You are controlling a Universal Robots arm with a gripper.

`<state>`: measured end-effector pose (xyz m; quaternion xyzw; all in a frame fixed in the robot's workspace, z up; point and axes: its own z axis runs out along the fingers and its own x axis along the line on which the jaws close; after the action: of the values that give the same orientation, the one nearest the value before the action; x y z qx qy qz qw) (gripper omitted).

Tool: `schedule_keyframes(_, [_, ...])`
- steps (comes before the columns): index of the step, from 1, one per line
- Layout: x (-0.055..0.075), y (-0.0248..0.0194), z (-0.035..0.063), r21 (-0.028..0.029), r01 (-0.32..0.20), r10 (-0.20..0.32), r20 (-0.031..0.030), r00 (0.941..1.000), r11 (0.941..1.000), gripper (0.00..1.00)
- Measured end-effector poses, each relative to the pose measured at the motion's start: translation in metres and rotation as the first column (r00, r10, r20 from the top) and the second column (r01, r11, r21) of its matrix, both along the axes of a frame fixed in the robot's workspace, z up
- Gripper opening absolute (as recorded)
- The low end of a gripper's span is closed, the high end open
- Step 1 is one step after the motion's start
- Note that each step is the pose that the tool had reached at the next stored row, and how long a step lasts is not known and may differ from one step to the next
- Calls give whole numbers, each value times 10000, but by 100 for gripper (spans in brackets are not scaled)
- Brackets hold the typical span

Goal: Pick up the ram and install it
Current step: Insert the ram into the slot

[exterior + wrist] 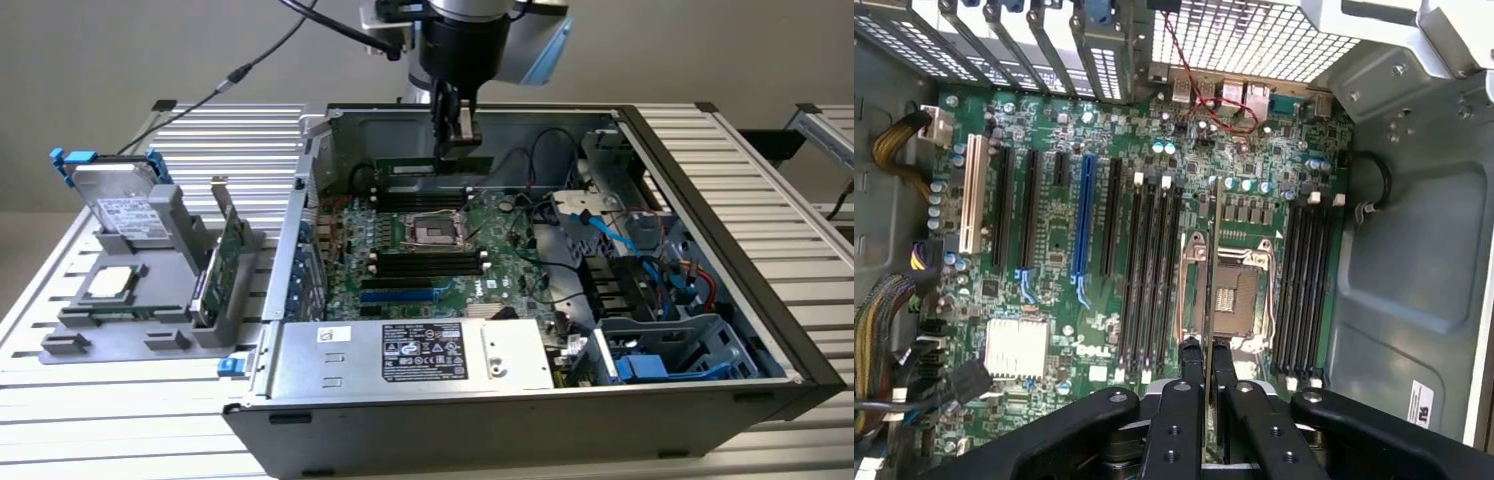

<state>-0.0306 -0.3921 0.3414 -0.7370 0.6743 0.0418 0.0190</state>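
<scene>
Black fingers (1176, 430) of the hand (1206, 352) sit closest to the lens, pinched shut on the ram (1206, 260), which shows there edge-on as a thin line between them. From the exterior view the hand (461, 140) hangs upright inside the open case (723, 240), with the ram (434, 164) level in its grip and raised off the board, above the far side of the processor socket (434, 232). The stick's long edge runs parallel to the memory slots (1152, 280) that flank the socket (1236, 295) in two banks, and it lines up over the socket's rim, between those banks. Just beyond the socket the case's back wall bounds the space. Blue cables (617, 235) loop on the exterior view's right of the socket, and the power supply (414, 355) closes off its near side. Past the case wall on the exterior view's left of the socket, a grey holder (134, 305) stands on the counter (761, 150).
</scene>
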Motion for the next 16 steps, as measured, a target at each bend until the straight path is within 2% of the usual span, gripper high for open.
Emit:
schedule_keyframes(7, [-75, -6, -128, 0, 50, -50, -1, 10000, 10000, 14])
schedule_keyframes(16, [-80, -118, -292, 1, 156, -156, 0, 9999, 9999, 14])
